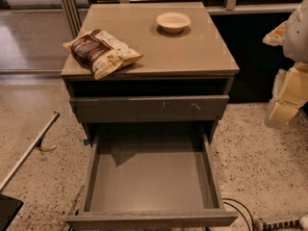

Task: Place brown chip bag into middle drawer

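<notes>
Two things sit on the cabinet top [192,52]: the brown chip bag [101,52] at its front-left corner, well left of the gripper [287,97], and a small cream bowl [173,21] farther back. The gripper hangs at the right edge (spread open). Below and left of it, the middle drawer [149,177] stands pulled out under a scuffed, shut drawer front [149,109].

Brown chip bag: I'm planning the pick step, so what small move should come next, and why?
Probably move the gripper across to hover over the brown chip bag. The bag lies ungrasped at the front-left corner of the cabinet top, the gripper hangs beyond the cabinet's right side, and the middle drawer already stands pulled out, its floor bare.
</notes>
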Controlling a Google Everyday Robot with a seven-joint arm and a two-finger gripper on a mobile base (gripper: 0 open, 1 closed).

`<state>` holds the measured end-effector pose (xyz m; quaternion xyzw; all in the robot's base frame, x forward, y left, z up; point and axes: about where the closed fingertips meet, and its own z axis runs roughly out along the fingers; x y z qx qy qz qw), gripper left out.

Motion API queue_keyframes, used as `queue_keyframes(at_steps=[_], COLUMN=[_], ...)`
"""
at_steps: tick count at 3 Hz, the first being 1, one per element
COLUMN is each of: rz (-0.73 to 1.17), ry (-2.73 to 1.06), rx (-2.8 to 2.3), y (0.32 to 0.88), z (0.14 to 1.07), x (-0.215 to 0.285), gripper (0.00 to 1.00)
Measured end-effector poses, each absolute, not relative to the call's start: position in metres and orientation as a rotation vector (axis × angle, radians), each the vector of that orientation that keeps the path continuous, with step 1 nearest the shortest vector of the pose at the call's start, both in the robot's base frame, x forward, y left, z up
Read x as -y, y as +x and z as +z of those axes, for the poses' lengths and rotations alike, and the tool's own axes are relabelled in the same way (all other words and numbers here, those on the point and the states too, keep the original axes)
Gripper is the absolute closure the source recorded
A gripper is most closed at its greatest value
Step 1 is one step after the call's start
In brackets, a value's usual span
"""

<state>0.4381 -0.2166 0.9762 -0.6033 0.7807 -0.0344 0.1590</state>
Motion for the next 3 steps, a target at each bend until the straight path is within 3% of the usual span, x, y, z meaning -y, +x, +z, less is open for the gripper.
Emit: queue_keyframes(at_steps=[3], rz=[0.025], ry=[-1.534], rx=[-2.155], y=[0.480], z=[0.996], x=[0.187], gripper=[0.00])
